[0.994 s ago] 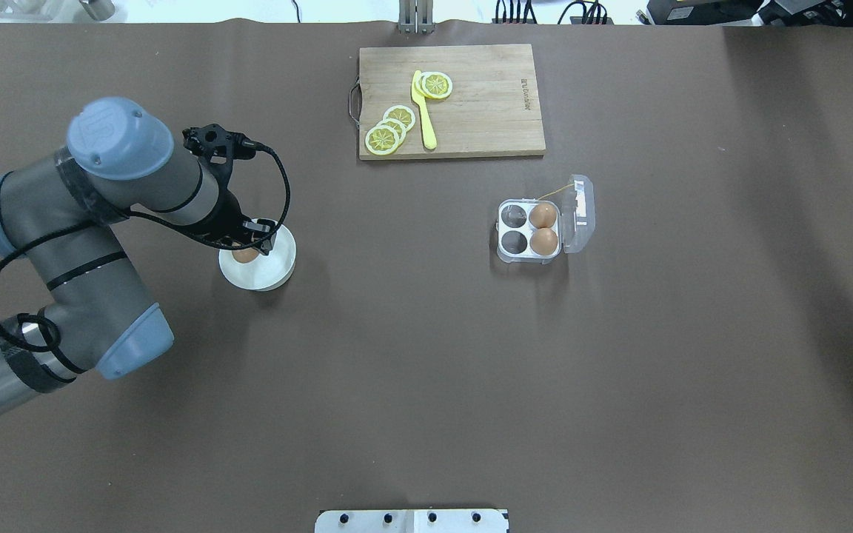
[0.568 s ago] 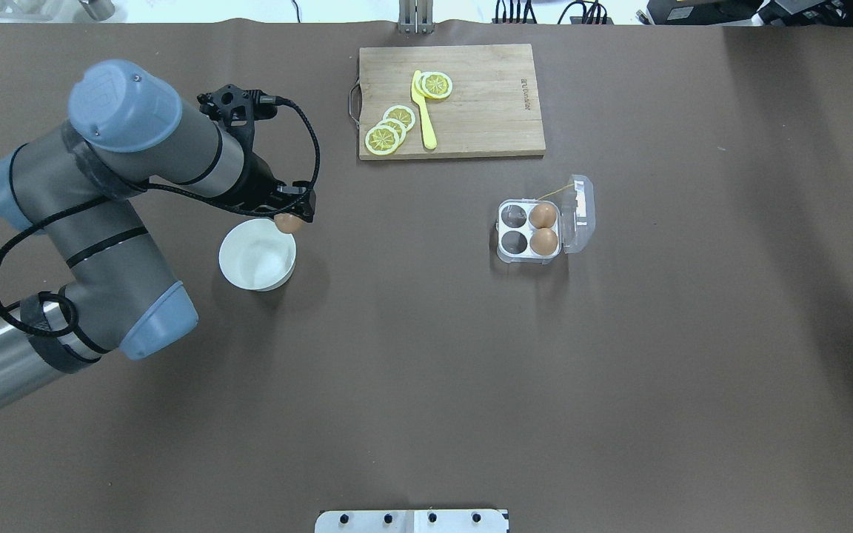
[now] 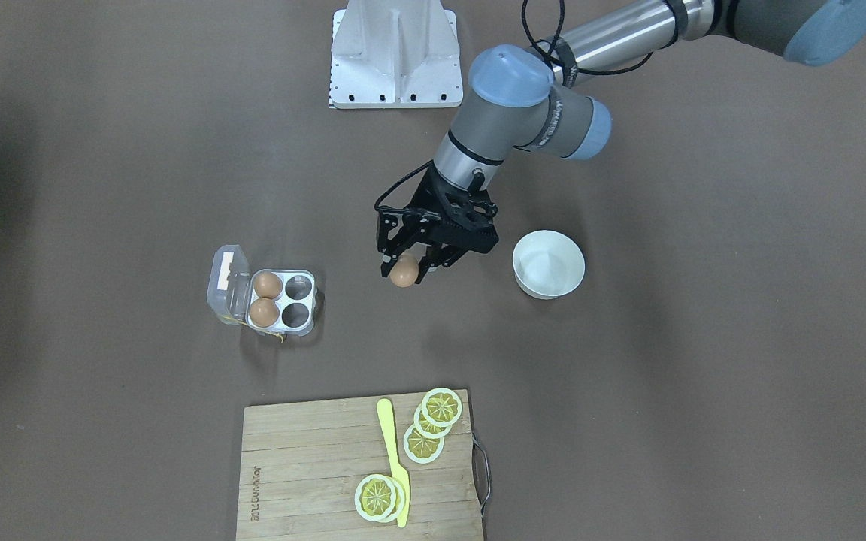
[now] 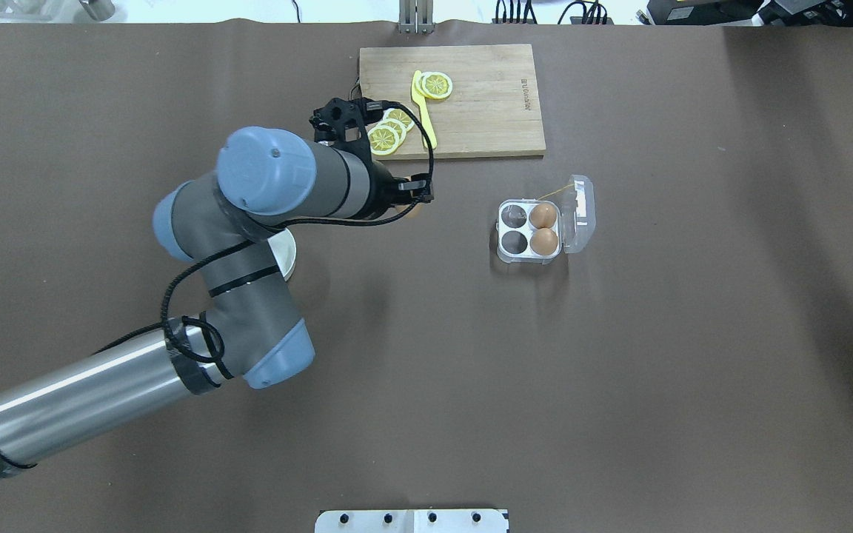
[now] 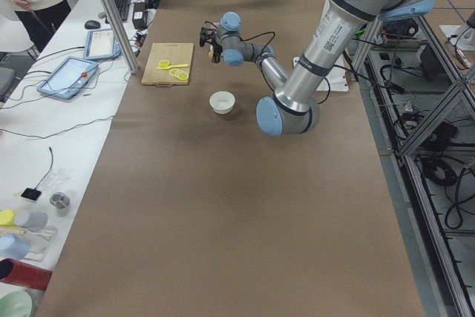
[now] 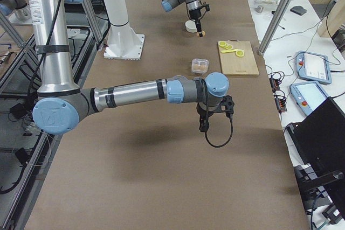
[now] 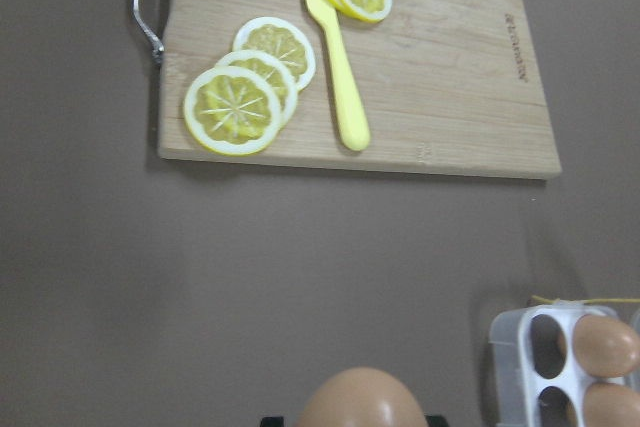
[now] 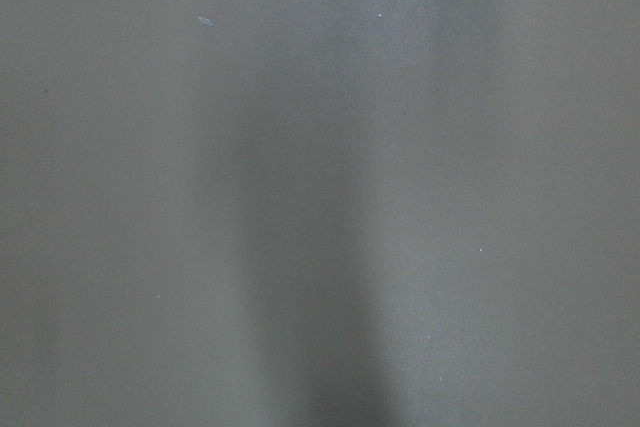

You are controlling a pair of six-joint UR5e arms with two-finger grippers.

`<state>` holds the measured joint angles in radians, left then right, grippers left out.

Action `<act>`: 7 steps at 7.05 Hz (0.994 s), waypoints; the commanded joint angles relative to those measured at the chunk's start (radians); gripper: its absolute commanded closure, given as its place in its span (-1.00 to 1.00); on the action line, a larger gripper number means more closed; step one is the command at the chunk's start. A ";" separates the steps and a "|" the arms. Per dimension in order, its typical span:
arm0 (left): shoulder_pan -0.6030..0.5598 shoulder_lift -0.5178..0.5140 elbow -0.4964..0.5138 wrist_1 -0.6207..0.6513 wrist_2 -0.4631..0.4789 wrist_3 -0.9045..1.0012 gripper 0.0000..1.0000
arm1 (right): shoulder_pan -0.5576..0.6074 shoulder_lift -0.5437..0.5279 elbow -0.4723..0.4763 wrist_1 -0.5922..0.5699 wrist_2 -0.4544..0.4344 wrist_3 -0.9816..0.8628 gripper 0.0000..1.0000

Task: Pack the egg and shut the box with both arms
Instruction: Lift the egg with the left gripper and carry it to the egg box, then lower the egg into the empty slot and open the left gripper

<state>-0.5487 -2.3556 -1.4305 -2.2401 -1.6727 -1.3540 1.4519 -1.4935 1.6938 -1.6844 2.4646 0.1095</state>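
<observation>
The left hand [image 3: 406, 267] is clamped on the egg [image 3: 403, 276], fingertips pinching it from both sides, hanging over bare bench [image 3: 628, 376]. The white bowl [image 3: 548, 263] sits near that hand on one side. The box [image 3: 298, 287] is well apart on the opposite side, so the hand's pretty much between the two. The box lid [image 3: 227, 279] is flipped open on the edge farthest from the hand. The two cells nearest the hand are empty, and the far two hold two more eggs [image 3: 266, 285]. Out past the hand, away from the robot's base, there's a wooden cutting board [image 3: 313, 466] with lemon slices [image 3: 441, 406] and a yellow knife [image 3: 392, 451]. The right hand [image 6: 204, 126] hangs over bare bench well apart from all that. It only shows up on the side camera, so can't tell if it's clenched or released.
</observation>
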 commanded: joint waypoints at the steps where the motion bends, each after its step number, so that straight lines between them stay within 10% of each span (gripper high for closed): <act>1: 0.076 -0.150 0.186 -0.102 0.172 -0.033 1.00 | -0.031 0.007 0.009 0.002 -0.001 0.050 -1.00; 7: 0.153 -0.318 0.432 -0.125 0.346 -0.024 1.00 | -0.059 0.022 0.010 0.002 -0.001 0.095 -1.00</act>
<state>-0.4006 -2.6587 -1.0282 -2.3641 -1.3335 -1.3789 1.3941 -1.4743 1.7040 -1.6827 2.4635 0.1964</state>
